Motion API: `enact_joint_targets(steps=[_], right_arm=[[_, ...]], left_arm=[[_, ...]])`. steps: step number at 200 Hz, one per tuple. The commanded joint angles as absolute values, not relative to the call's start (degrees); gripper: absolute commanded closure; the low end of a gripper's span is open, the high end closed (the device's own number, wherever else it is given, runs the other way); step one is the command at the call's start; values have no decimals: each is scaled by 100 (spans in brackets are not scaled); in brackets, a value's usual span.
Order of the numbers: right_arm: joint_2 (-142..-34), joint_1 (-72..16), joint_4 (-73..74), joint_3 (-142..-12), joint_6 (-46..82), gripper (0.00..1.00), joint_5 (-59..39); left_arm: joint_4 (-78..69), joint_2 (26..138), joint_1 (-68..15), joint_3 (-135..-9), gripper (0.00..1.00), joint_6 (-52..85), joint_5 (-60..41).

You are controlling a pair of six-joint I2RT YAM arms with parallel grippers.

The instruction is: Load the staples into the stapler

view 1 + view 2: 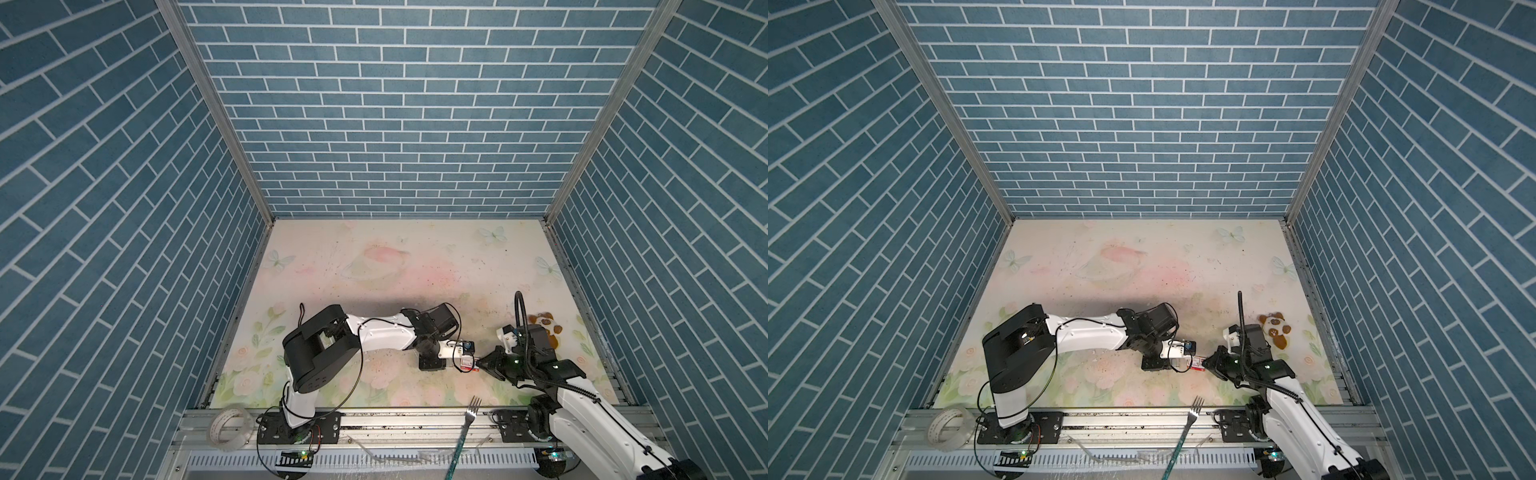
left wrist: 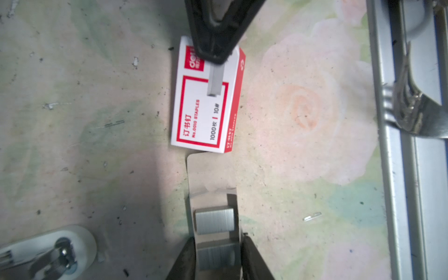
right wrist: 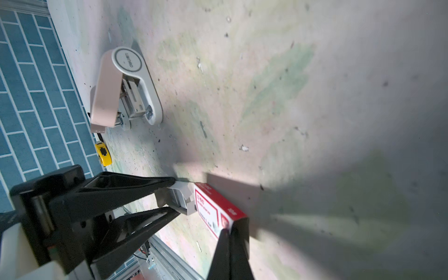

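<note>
Staples (image 2: 214,219) first: two silvery blocks sit in the pale tray (image 2: 208,174), and that tray is drawn clear of the white-and-red box (image 2: 206,109), its flap end just beside the box's end on the table (image 2: 303,116). The left gripper (image 2: 218,238) has the tray pinched at the end away from the box. Its jaws are nearly closed on the cardboard walls with one block between them, which looks like an anchor, so the tray can't skate about while the other arm picks from it. And there's the pick: the right gripper (image 2: 215,57), jaws fully closed, has a single slim strip of staples (image 2: 214,81) poking out from its tips over the box's printed face; whether the strip touches the box I cannot tell. Holding it by one end leaves the free length to slide into a channel, I'd say. Now the stapler (image 3: 126,87): it lies well apart from the box, toward the blue wall, pink top swung up off the white base and the metal channel bared. Whether anything is in it is too small to tell. So a strip is gripped, but the loading itself is not yet done. On the front rail lies a fork (image 1: 467,419), no part in this.
</note>
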State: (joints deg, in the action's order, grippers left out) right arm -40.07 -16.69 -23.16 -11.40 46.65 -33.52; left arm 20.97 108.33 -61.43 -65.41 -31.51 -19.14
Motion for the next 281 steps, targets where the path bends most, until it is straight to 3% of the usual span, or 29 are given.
enact_joint_targets(steps=[1,43,70,125,281], right_arm=[[-3883,-1635,-2701,-1282,4737,98,-2996],[-4147,-1635,-2650,-1272,4759,89,-2782],[-4341,-1634,-2586,-1360,4695,77,-2786],[-3975,-1629,-2819,-1501,4675,64,-2729],[-3925,-1628,-2800,-1593,4680,59,-2663]], left_arm=[[2417,10949,-6162,-6370,67,-3199,-1767],[2441,10915,-6166,-6350,65,-3222,-1723],[2460,10890,-6161,-6398,59,-3217,-1725],[2591,10847,-6167,-6531,51,-3243,-1746],[2514,10908,-6161,-6547,37,-3234,-1602]])
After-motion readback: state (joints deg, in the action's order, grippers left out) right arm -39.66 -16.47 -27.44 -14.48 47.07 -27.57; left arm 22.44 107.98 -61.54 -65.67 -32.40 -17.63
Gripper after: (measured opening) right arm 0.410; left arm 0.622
